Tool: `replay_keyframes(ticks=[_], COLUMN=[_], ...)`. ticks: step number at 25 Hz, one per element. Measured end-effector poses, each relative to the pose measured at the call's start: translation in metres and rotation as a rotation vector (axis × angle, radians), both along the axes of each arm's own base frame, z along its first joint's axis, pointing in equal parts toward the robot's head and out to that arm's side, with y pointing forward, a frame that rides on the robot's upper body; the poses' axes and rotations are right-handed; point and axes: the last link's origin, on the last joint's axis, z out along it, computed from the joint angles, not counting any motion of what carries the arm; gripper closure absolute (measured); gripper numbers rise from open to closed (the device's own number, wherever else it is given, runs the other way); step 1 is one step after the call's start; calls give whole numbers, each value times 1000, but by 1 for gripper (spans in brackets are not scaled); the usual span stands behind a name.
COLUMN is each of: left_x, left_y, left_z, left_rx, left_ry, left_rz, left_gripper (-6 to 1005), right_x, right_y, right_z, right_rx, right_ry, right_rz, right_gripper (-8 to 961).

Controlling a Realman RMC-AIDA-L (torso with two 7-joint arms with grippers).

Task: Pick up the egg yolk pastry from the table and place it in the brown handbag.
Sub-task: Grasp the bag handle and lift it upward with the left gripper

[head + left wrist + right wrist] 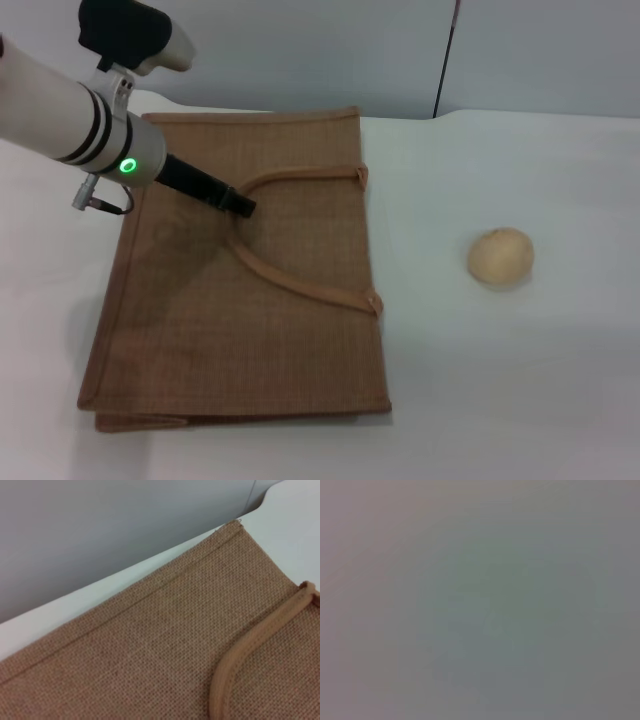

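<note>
Plain grey wall [300, 50] behind white tabletop [500, 380]

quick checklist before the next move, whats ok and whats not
1. egg yolk pastry lying free on the table: ok.
2. brown handbag open to receive it: not ok, it lies flat.
3. Left claw near the handle: ok, over the bag.
4. Left claw open: cannot tell.
5. Right claw placed to pick: not ok, not in view.

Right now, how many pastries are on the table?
1. The pastry sits on the table to the right of the bag, apart from it. Any inside the flat bag would be hidden.
</note>
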Motion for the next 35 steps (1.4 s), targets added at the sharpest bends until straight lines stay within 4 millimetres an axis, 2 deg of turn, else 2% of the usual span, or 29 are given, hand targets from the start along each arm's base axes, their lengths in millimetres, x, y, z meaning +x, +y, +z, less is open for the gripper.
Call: replay_keyframes(ticks=[16,22,35], left_x=[-5,-4,-4], left_y=[0,1,7], left_z=[-5,-5,-5], left_rx=[7,14,55], left_ry=[-3,7,7], left_rz=[27,20,12], left_gripper=[312,501,793], right_x=[-1,-1,-1], right_y=[0,0,0], right_z=[0,0,-1], right_rx=[0,-1,-9], right_ry=[1,1,-5], right_rz=[1,1,5], right_gripper=[96,96,97])
